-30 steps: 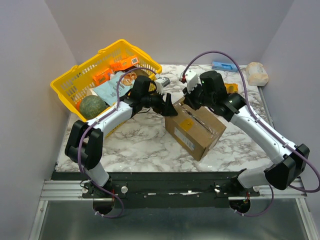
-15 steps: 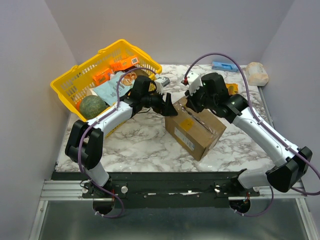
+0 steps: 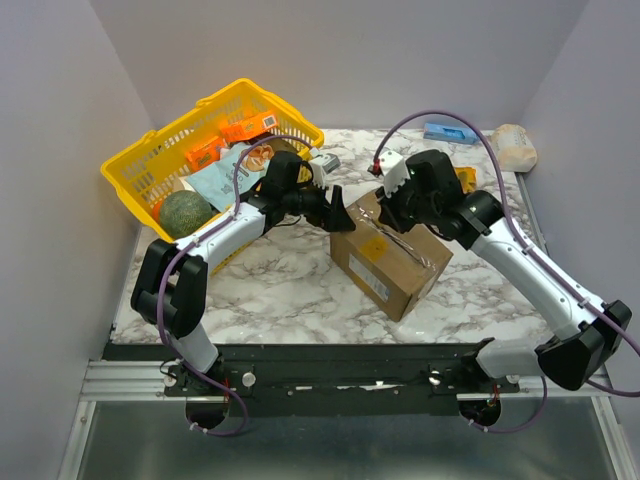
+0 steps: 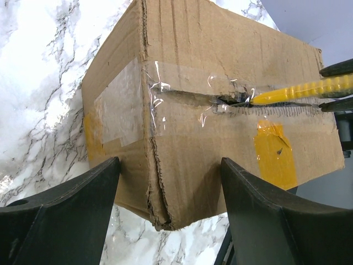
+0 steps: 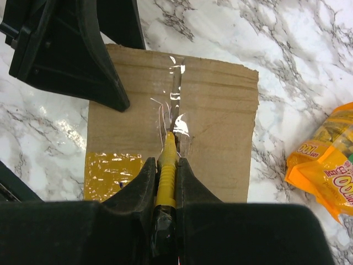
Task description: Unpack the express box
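1 brn express box (image 3: 390,262), tape torn

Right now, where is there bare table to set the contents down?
Bare marble between the express box, the yellow basket and the near edge; a smaller patch between the box and the right arm. Crowded: the box's far end, where left tool and right tool meet.

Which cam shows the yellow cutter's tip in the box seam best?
Left wrist: the cutter is seen side-on, tip in the slit tape seam of the box. Right wrist looks down its length, clamped in the right end effector. Top view: the right arm hides it.
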Available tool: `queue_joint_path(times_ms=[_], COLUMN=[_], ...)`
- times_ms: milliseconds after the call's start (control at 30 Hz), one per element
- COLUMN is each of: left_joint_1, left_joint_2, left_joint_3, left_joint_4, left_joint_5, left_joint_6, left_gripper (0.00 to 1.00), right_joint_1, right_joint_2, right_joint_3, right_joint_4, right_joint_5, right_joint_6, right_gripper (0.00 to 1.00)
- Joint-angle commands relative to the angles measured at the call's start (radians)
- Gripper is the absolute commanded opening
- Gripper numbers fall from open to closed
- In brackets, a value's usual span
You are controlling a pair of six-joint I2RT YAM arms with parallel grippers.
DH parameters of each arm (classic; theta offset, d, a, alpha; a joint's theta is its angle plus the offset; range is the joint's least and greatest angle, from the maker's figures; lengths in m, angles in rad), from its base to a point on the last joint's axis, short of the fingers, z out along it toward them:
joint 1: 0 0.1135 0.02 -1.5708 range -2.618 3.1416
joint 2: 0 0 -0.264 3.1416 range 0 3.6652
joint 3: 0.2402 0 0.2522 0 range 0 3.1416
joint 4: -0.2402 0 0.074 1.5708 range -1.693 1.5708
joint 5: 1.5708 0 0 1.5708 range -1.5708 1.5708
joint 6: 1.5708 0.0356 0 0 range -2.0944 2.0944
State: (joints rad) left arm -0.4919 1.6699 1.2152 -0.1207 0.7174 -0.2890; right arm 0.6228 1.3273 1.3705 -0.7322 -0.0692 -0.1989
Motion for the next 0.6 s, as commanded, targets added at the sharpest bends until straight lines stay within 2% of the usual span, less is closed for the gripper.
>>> queue_joint_path(times_ms=[0,567], left_joint_1=[0.010,0.015], left_joint_2=[0.048,0.059], left_joint_3=[-0.011,-0.006], left_joint_4=[-0.043,-0.040], left_joint_5=[-0.068,-0.070], left_joint_6=[0.025,0.022], left_gripper=[0.81,0.81], right_joint_1=[0.006,0.005], right_joint_2=[-0.039,-0.151], right_joint_3=[-0.001,-0.073], right_joint_4=[-0.090,-0.217], right_joint_5=[0.019,0.060], right_joint_6=[0.013,0.023], right_gripper=[0.01,0.00])
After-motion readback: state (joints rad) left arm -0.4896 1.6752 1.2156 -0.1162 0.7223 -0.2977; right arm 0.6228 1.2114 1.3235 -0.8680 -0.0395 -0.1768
